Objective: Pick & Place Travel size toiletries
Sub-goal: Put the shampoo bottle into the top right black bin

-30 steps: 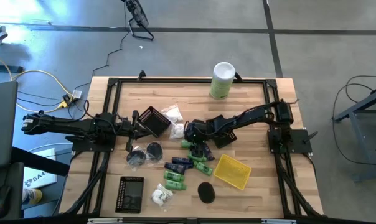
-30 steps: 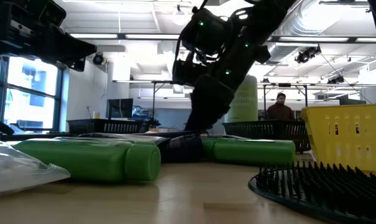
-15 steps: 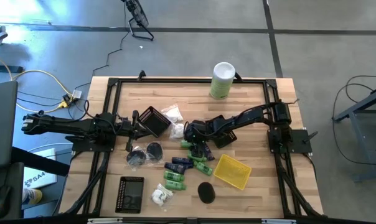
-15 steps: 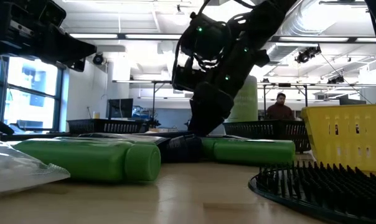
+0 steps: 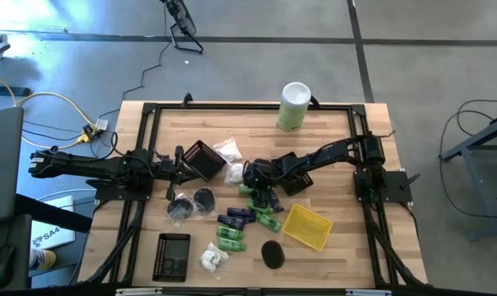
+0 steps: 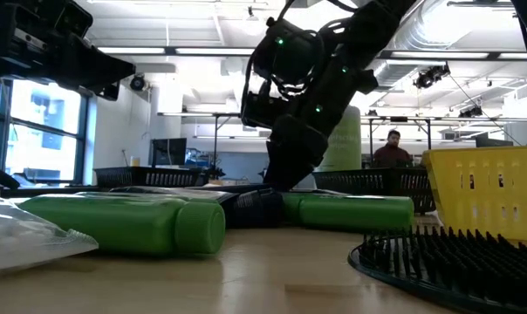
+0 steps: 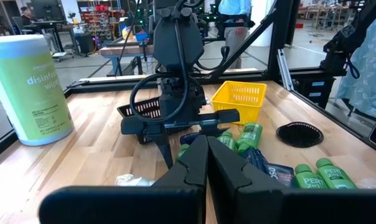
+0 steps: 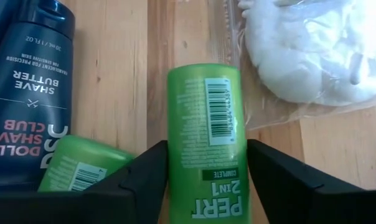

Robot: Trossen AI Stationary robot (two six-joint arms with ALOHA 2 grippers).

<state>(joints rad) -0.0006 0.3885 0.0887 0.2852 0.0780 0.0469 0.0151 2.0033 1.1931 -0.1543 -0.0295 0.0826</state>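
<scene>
A bright green bottle (image 8: 203,118) lies flat on the table, label up. My right gripper (image 8: 203,186) is open and low over it, pointing down, with one finger on each side of the bottle. In the high view this gripper (image 5: 249,182) is at the table's middle, among the toiletries. A navy tube (image 8: 26,93), a second green bottle (image 8: 82,168) and a white packet (image 8: 306,50) lie close around it. My left gripper (image 7: 206,152) is shut and hovers beside the black basket (image 5: 203,158), left of the pile. My right gripper has its fingers (image 8: 144,180) close against the two long sides of the green bottle, near its label end (image 8: 203,199). It comes from above, with the fingers across the bottle. I cannot tell whether they touch it. The bottle lies on the wood.
More green bottles (image 5: 230,238), navy tubes (image 5: 234,219), black discs (image 5: 181,207) and white packets (image 5: 214,259) are scattered across the table's middle and near side. A yellow basket (image 5: 308,227) sits right of the pile and a flat black basket (image 5: 173,256) lies near-left. The tall canister (image 5: 294,105) stands at the far edge.
My right gripper has sunk a little toward the green bottle and then held still. Nothing on the table has moved.
</scene>
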